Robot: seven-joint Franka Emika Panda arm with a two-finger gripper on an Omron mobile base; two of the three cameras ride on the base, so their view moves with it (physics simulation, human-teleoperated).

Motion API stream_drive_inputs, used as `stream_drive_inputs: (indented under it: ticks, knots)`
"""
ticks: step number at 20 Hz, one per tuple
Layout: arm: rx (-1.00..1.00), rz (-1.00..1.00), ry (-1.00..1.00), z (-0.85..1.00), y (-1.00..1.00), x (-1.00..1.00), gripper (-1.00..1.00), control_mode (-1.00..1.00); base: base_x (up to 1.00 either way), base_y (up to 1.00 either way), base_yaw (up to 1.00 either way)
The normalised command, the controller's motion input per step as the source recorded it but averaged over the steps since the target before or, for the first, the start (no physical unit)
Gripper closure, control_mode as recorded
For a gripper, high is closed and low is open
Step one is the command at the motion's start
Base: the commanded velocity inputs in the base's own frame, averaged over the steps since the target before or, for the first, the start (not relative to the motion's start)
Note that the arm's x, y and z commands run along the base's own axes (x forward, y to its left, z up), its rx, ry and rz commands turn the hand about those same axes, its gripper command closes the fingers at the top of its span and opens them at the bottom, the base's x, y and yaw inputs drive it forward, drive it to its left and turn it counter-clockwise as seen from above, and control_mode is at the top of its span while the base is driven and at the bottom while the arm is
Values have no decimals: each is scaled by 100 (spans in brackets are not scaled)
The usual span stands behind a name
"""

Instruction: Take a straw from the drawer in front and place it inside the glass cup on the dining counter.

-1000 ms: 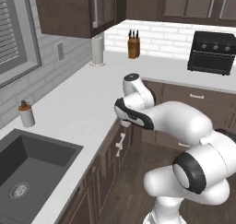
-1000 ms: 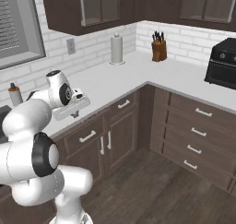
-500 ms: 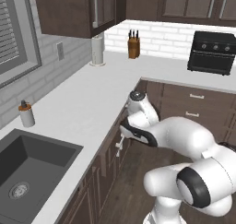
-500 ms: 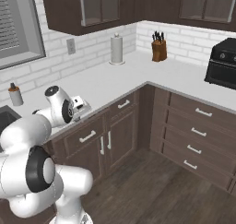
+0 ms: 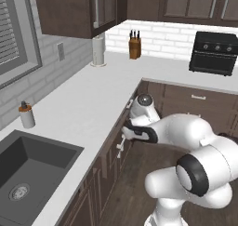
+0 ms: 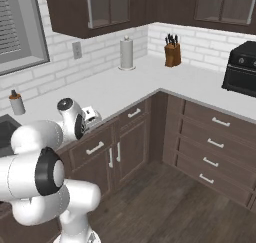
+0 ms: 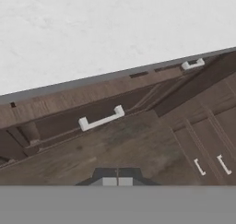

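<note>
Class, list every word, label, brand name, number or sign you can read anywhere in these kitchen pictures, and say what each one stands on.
None: no readable text appears in any view.
The black toaster oven has knobs but no legible markings.
The soap bottle by the sink carries no label.
The knife block and paper towel roll are plain.
</note>
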Motion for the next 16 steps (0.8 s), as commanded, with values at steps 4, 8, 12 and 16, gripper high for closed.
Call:
stream_drive_inputs:
  ticks: [4, 8, 12, 16]
  knots:
    - [1, 4, 1, 0, 17, 33, 100, -100, 0, 0, 0]
    - [0, 5, 2, 0, 12, 14, 100, -100, 0, 0, 0]
    - [0, 7, 8, -6, 0, 6, 100, -100, 0, 0, 0]
    - [0, 9, 10, -14, 0, 6, 100, -100, 0, 0, 0]
